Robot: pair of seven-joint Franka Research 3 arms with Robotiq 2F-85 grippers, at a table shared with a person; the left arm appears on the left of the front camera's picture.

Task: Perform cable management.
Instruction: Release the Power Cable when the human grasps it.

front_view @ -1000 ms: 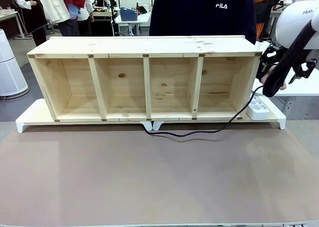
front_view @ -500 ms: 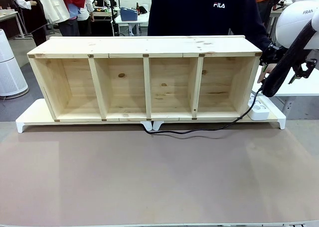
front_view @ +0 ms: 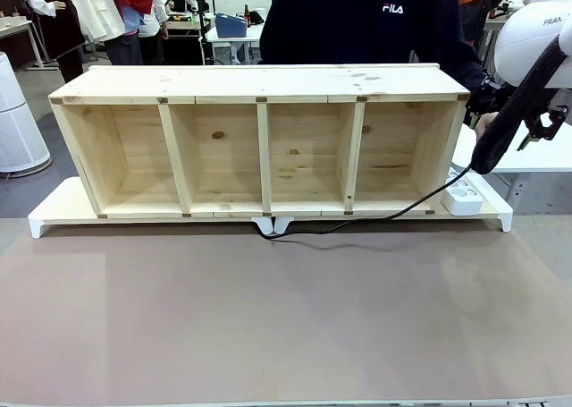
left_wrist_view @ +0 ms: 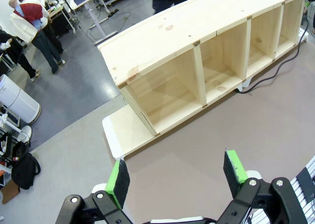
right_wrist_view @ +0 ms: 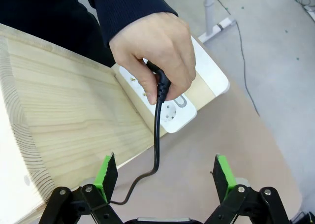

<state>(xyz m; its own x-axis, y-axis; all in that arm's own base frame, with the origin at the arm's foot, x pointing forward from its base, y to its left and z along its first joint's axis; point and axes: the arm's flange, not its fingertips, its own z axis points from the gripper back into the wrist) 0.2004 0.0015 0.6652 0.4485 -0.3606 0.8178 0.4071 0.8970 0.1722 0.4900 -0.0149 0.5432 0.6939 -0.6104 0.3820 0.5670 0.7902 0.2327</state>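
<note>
The desk [front_view: 268,317] lay under a brown mat. At its far side stood a long wooden shelf unit [front_view: 259,148] with four open compartments, resting on a white riser board [front_view: 54,212]. In the left wrist view the shelf unit [left_wrist_view: 206,51] sat well ahead of the left claw [left_wrist_view: 177,177] and above it in the picture. The left claw hung over the bare mat, its green pads [left_wrist_view: 118,182] set wide apart with nothing between them.

A person in a dark sweater [front_view: 366,22] stood behind the shelf unit. In the right wrist view the person's hand [right_wrist_view: 155,49] lay straight ahead of the right claw [right_wrist_view: 165,177], gripping the plug at the end of the cable [right_wrist_view: 157,130] over a white power strip [right_wrist_view: 170,111]. The strip sat against the end wall of the shelf unit [right_wrist_view: 64,120], which lay ahead and to the left of the right claw's fingers. From the hand the cable dropped toward the claw and curled off past its left pad [right_wrist_view: 107,177] without touching it. The right claw stood open and empty, both pads clear of the cord.

In the front view the cable [front_view: 357,221] ran from the person's hand along the foot of the shelf unit to the middle of the riser board.
</note>
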